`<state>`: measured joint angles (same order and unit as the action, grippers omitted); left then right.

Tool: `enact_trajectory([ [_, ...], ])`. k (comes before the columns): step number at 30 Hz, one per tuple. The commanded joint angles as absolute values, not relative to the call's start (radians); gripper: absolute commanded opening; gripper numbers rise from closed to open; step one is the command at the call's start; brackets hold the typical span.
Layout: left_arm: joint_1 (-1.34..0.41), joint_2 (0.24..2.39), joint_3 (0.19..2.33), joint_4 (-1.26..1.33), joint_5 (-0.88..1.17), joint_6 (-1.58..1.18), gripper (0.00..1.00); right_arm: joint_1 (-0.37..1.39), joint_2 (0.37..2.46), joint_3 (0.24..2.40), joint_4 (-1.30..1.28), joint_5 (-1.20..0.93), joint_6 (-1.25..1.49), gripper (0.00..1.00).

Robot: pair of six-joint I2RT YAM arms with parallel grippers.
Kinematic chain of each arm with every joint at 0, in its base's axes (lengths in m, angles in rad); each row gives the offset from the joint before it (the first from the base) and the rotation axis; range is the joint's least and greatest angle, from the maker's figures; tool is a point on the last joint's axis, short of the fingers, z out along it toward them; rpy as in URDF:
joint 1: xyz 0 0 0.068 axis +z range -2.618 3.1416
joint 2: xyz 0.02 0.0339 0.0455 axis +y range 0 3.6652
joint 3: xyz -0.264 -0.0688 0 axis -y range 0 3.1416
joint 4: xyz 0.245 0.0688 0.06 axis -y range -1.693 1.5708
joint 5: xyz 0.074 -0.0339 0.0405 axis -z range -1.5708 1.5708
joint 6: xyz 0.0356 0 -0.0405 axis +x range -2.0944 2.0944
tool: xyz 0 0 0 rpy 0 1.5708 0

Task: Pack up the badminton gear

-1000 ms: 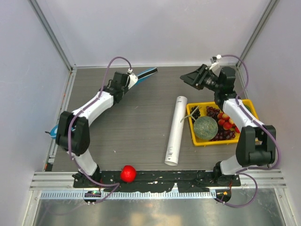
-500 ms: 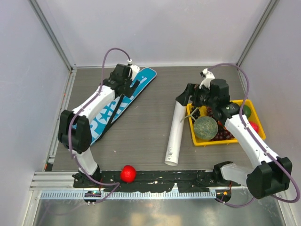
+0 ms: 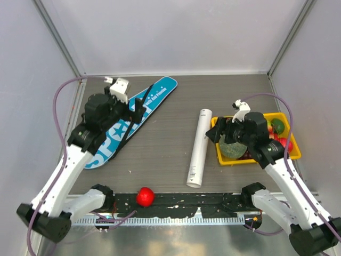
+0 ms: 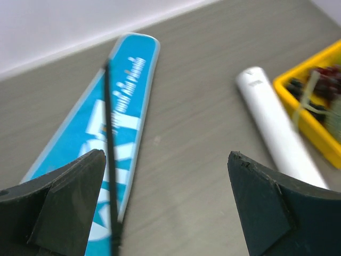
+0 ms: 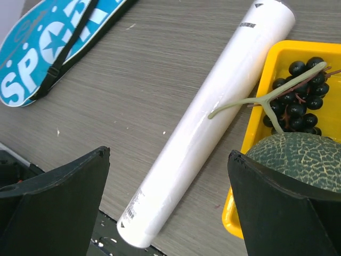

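The blue "SPORT" racket bag point(image 3: 125, 125) lies far-left on the desk point(image 3: 160, 154), white tube point(image 3: 199, 148) beside the fruit tray point(image 5: 298, 48); left fingers point(image 4: 64, 202) and right fingers point(image 5: 53, 202) spread empty, so lifting the tube may snag the grape stem point(image 5: 250, 101) across it.

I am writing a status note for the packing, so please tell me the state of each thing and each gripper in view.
racket bag: lying flat, not held
white tube: lying on its side, not held
yellow tray: holding fruit
red ball: resting by the arm bases
left gripper: open, holding nothing
right gripper: open, holding nothing
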<state>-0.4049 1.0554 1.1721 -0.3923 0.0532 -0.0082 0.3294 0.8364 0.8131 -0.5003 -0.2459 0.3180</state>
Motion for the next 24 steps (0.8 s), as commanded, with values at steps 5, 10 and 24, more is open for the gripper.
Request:
enact_trajectory([
  [5,-0.408,0.703,0.821,-0.27,0.4,-0.248,0.99,0.342,0.629,0.821,-0.541,-0.187,0.278,0.95],
  [10,-0.408,0.507,0.687,-0.226,0.416,-0.213,0.99,0.342,0.536,0.807,-0.551,-0.127,0.268,0.95],
  [24,-0.408,0.278,0.56,-0.146,0.299,-0.196,1.0,0.342,0.428,0.784,-0.522,-0.086,0.273,0.95],
])
